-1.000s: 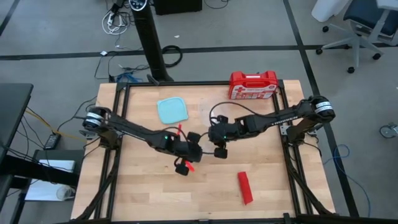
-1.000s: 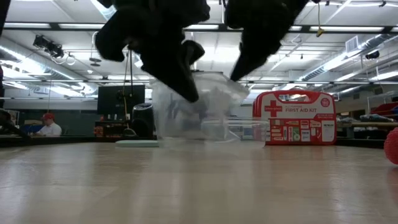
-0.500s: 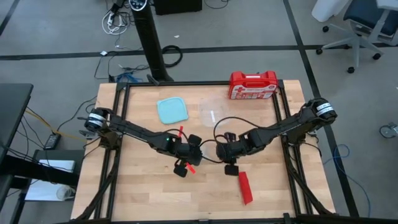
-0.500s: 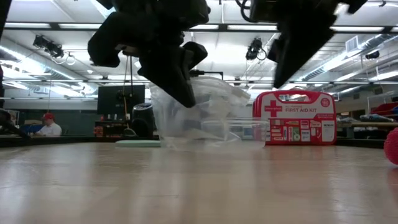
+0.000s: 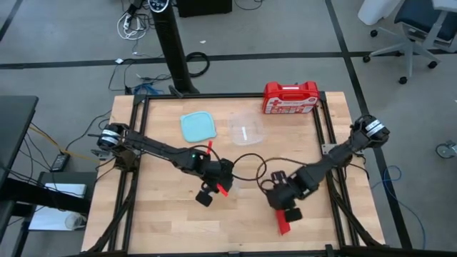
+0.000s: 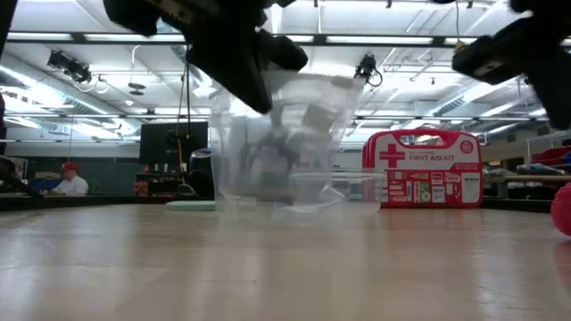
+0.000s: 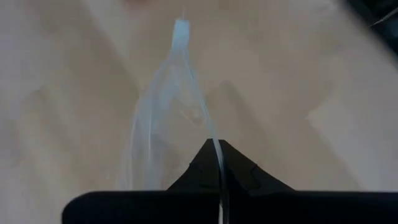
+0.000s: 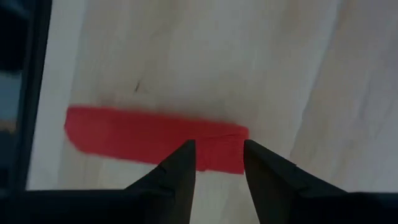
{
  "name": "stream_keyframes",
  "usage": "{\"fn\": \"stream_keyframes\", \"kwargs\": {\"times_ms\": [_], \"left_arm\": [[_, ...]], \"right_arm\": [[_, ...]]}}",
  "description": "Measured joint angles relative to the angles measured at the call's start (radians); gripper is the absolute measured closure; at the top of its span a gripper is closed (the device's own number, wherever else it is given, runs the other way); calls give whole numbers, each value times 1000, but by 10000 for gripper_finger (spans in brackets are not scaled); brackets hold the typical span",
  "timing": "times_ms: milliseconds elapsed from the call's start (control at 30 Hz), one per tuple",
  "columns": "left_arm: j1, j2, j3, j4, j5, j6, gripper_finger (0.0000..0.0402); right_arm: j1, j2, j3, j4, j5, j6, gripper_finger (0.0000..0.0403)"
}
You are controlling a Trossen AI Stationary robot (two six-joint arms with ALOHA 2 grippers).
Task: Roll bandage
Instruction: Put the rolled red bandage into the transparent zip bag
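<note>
Bandage (image 5: 283, 223), bright red and lying flat on the wooden table (image 5: 157, 221), sits toward five o'clock from the table's middle in our high view. Our right gripper (image 5: 288, 209) hangs directly over the band's upper end, and in the right wrist view its two dark fingers (image 8: 179, 168) stand narrowly parted, straddling one end of the red strip (image 8: 149, 136) without closing on it.

Our left gripper (image 5: 211, 187) is near the table's middle, at about ten o'clock from the bandage and well apart from it. Its jaws are pressed together; the left wrist view shows a thin, clear piece of plastic running out from between the dark tips (image 7: 219, 171) over the pale table.

Toward twelve o'clock we see a pale blue lid (image 5: 198, 127), a clear plastic container (image 5: 245, 129) just beside it, and a red first-aid case (image 5: 290, 98) at the far edge.
</note>
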Motion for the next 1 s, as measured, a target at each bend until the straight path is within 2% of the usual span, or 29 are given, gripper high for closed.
{"fn": "stream_keyframes", "kwargs": {"times_ms": [167,267,333,500,733,900,1000], "left_arm": [[38,0,0,89,188,-71,401],[61,0,0,143,276,-157,401],[68,0,0,160,285,-185,401],[67,0,0,165,299,-216,401],[60,0,0,165,322,-241,401],[43,0,0,165,309,-238,401],[43,0,0,164,313,-240,401]], "right_arm": [[85,4,0,34,72,-243,276],[121,4,0,13,154,-325,277],[135,4,0,-10,186,-332,277],[159,4,-3,-37,190,-366,277],[180,6,-98,96,175,-427,269],[180,-8,-90,48,294,-297,264],[180,-16,-89,48,291,-279,265]]}}
